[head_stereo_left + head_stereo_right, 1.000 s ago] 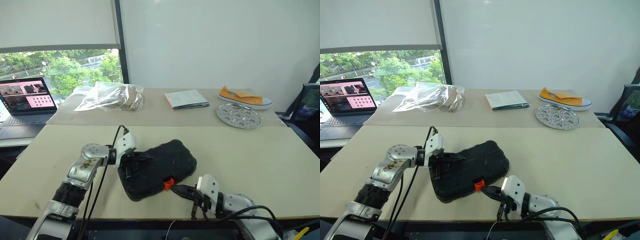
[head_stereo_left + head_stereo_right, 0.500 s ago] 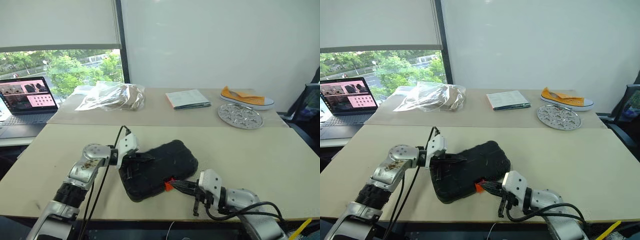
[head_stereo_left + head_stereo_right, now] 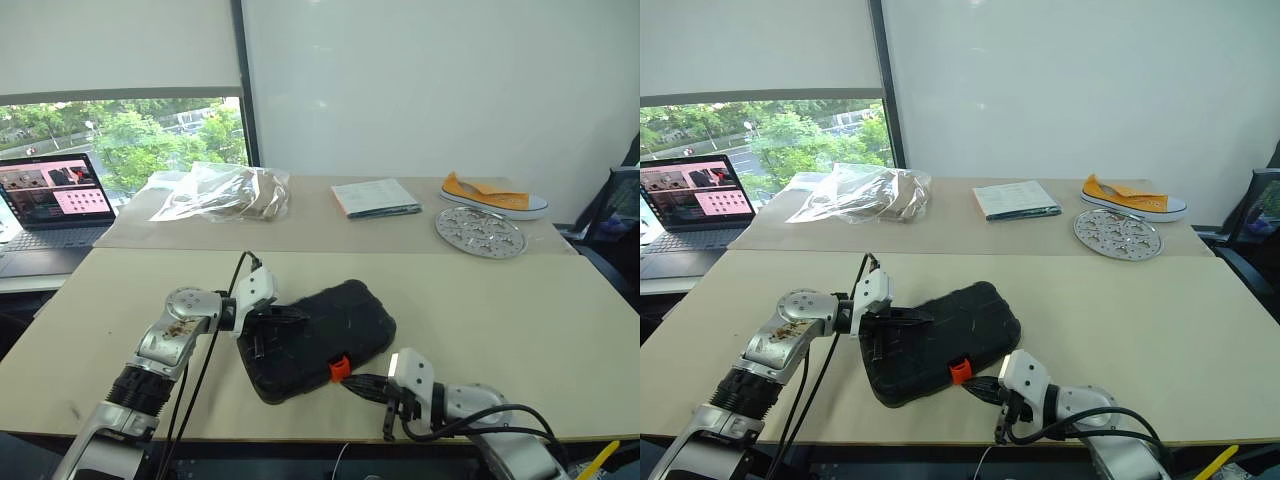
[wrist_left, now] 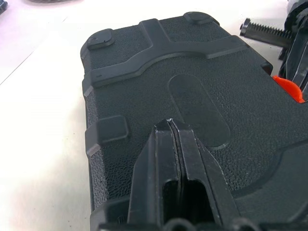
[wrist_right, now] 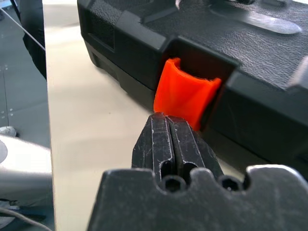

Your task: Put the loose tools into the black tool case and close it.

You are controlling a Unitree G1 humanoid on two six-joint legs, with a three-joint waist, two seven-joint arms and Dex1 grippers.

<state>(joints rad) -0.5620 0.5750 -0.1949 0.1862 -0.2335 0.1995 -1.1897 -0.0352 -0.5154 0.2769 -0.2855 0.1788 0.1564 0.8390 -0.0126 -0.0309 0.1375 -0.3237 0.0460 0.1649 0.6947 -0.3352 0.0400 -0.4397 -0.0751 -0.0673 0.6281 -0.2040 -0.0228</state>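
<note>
I see the black tool case (image 3: 315, 340) lying closed and slightly askew near the front edge of the near table (image 3: 520, 310), its textured lid up and its small orange latch (image 3: 340, 368) on the side facing me. My left end effector (image 4: 172, 129) is clenched, fingers pressed together with nothing between them, and its tips rest on top of the lid near the case's left end. My right end effector (image 5: 168, 126) is also clenched and empty; it sits low over the table just in front of the latch, the tips right at the lower edge of the orange tab. From the wrist view I think they are touching it, though I can't be certain. On the far table (image 3: 310, 228) sit a crumpled clear plastic bag (image 3: 220, 192), a booklet (image 3: 373, 197), a round perforated metal plate (image 3: 480, 231) and a yellow shoe (image 3: 490, 195) behind it. An open laptop (image 3: 55, 200) stands off to the left by the window.
</note>
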